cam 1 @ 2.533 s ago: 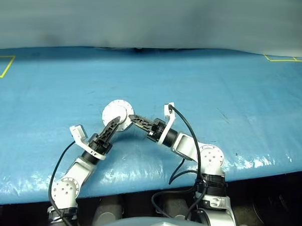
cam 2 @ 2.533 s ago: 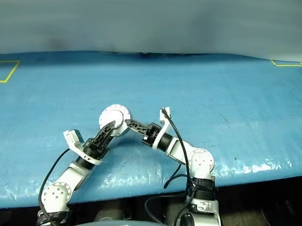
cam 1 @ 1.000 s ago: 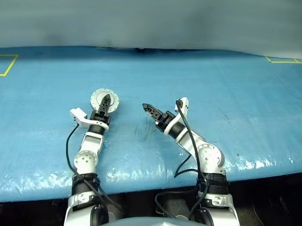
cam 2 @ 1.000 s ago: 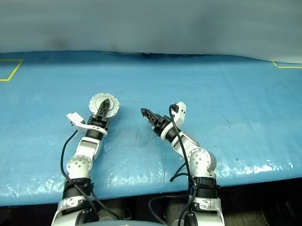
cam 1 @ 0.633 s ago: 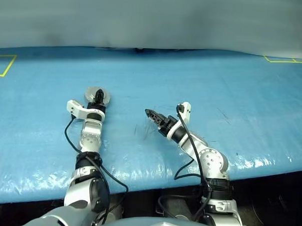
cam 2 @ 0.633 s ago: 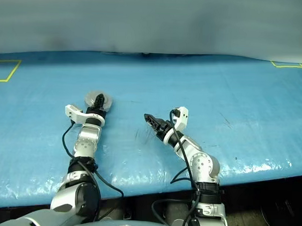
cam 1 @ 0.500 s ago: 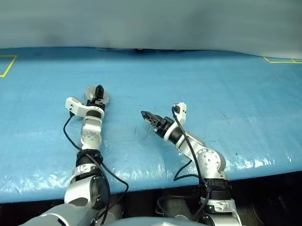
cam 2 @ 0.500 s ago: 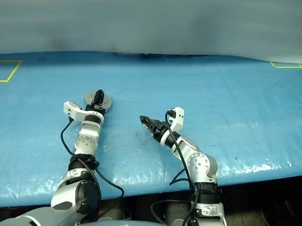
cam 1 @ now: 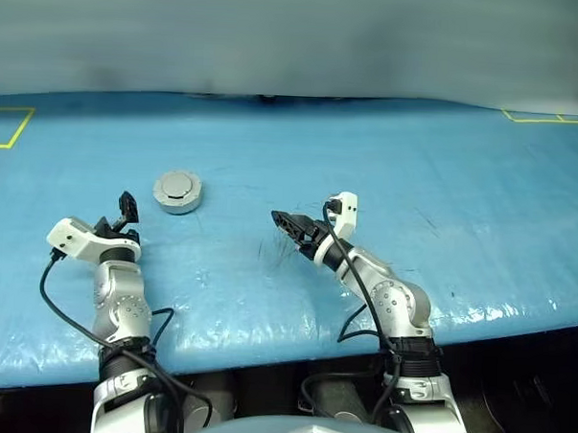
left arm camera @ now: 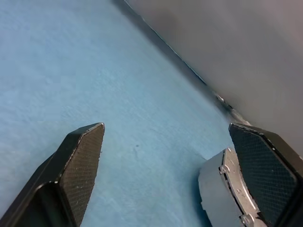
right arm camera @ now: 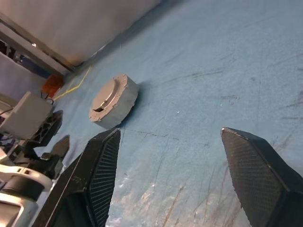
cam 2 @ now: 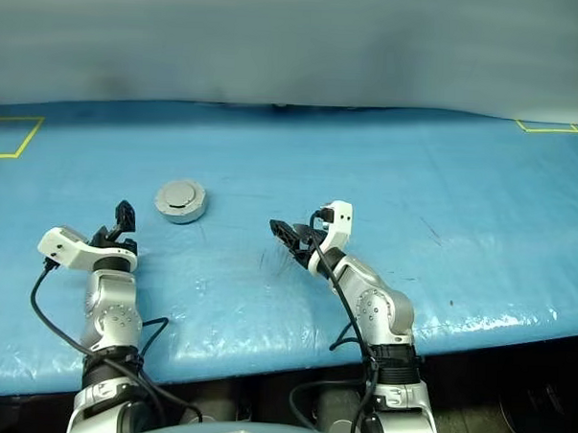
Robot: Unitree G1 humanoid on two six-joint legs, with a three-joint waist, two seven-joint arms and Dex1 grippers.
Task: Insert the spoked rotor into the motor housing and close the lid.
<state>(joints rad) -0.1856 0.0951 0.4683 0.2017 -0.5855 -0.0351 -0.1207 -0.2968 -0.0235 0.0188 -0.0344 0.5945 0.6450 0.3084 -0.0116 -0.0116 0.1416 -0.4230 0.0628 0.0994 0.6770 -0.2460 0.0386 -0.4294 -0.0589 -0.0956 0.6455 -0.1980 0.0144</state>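
The motor housing (cam 1: 178, 192) lies flat on the blue table as a round silver-grey puck. The lid (cam 2: 181, 195) sits on top of it, smooth grey face up. The spoked rotor is hidden. My left gripper (cam 1: 126, 207) hovers to the left of the puck and nearer me, apart from it. Its jaws are open and empty, and the puck's edge (left arm camera: 221, 188) shows beside one finger (left arm camera: 81, 160). My right gripper (cam 1: 283, 221) is to the right of the puck, pointing toward it, open with nothing between its fingers. The puck (right arm camera: 113, 100) lies only a little farther from me than them.
The blue sheet (cam 1: 368, 153) covers the whole table. Yellow tape marks lie at the far left (cam 1: 5, 127) and far right (cam 1: 548, 115) corners. A grey wall (cam 1: 297, 35) runs along the back. The table's front edge (cam 1: 293, 346) is close to me.
My left gripper let go of the closed housing and swung left and back. The housing now lies flat on the table. The right gripper shifted a little and came lower, its jaws opening wider.
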